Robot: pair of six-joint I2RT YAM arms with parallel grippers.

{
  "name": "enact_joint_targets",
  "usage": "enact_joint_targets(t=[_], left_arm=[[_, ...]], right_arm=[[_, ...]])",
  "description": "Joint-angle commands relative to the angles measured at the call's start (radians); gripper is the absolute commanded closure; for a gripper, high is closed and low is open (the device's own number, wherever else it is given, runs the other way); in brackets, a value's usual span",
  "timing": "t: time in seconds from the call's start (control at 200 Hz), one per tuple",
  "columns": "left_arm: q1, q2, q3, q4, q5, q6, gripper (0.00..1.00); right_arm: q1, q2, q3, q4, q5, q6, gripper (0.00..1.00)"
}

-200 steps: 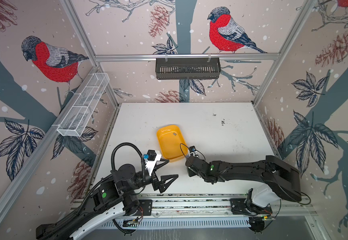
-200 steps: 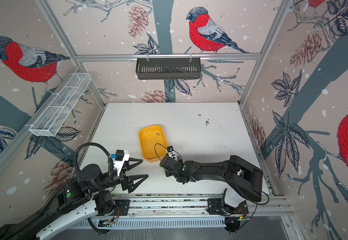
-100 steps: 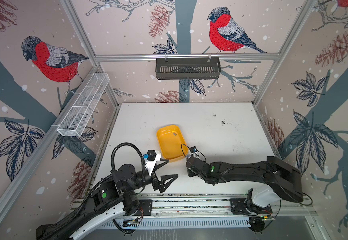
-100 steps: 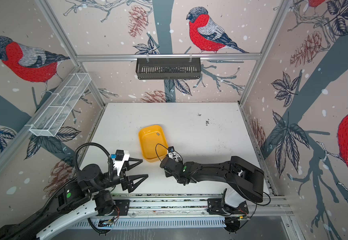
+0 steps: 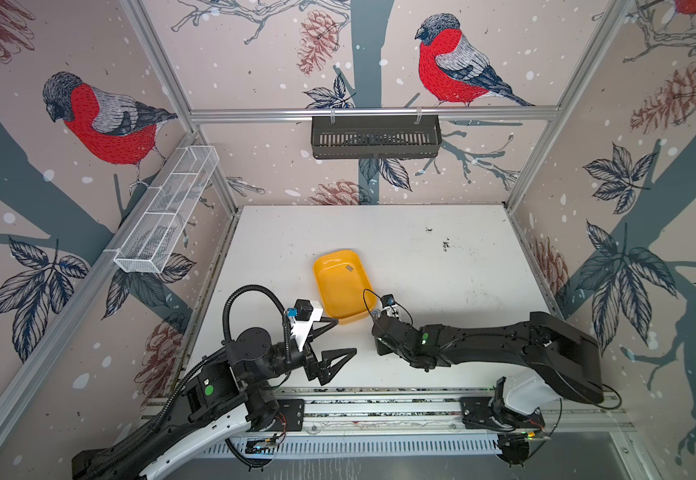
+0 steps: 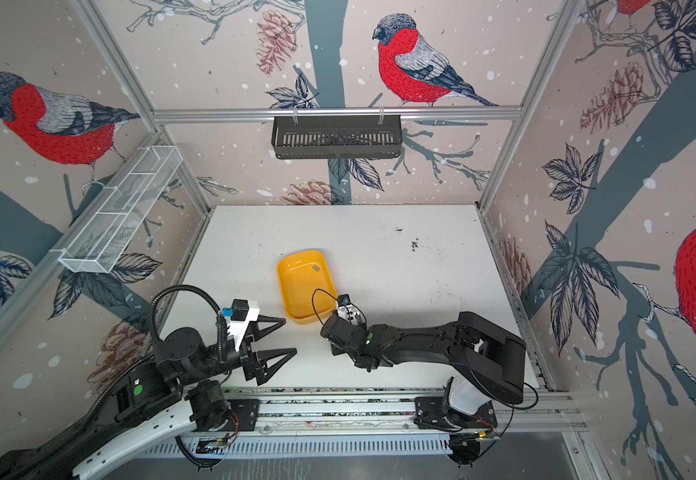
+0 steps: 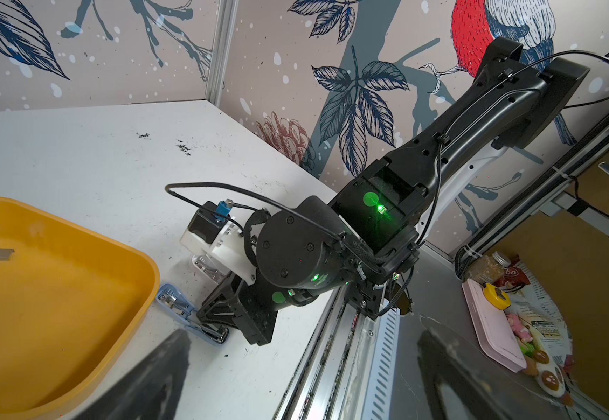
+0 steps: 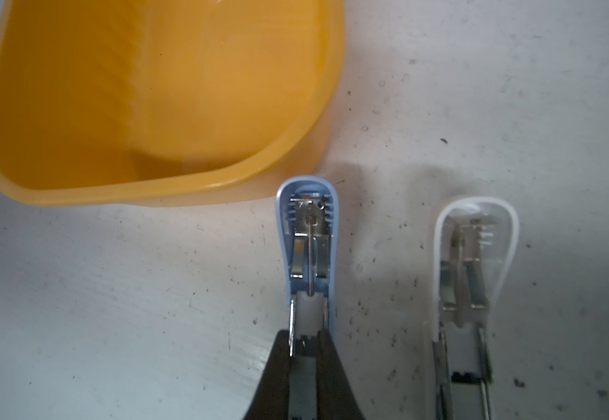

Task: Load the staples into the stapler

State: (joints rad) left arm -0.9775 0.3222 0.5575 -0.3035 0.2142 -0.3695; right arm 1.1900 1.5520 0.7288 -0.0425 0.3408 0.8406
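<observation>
Right gripper (image 8: pixel 305 345) pinches the blue stapler (image 8: pixel 308 232); left gripper (image 5: pixel 345 337) gapes.

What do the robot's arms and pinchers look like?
Both arms are black with white lower shells and small green lights. The left arm has a ribbed black hose; the right arm a thin looping cable. The left gripper and right gripper have pointed black fingers.

We see a white table (image 5: pixel 462 299) (scuffed, with dark specks (image 5: pixel 446 244)) bearing a yellow tray (image 5: pixel 338 291). Just beside its corner lie a blue stapler (image 8: pixel 308 232) and a clear stapler (image 8: pixel 477 247), both open.
</observation>
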Motion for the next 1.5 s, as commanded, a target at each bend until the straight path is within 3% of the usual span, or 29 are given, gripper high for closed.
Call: enact_joint_targets(t=[0.0, 0.465, 1.491], left_arm=[[0.002, 0.001, 0.0, 0.029, 0.017, -0.002, 0.03], [0.01, 0.013, -0.001, 0.031, 0.026, -0.002, 0.03], [0.021, 0.015, -0.005, 0.036, 0.032, -0.005, 0.03]], right_arm=[[0.002, 0.001, -0.004, 0.019, 0.012, 0.005, 0.94], [0.002, 0.016, -0.011, 0.037, 0.001, -0.001, 0.94], [0.02, 0.012, -0.008, -0.011, 0.0, 0.009, 0.85]])
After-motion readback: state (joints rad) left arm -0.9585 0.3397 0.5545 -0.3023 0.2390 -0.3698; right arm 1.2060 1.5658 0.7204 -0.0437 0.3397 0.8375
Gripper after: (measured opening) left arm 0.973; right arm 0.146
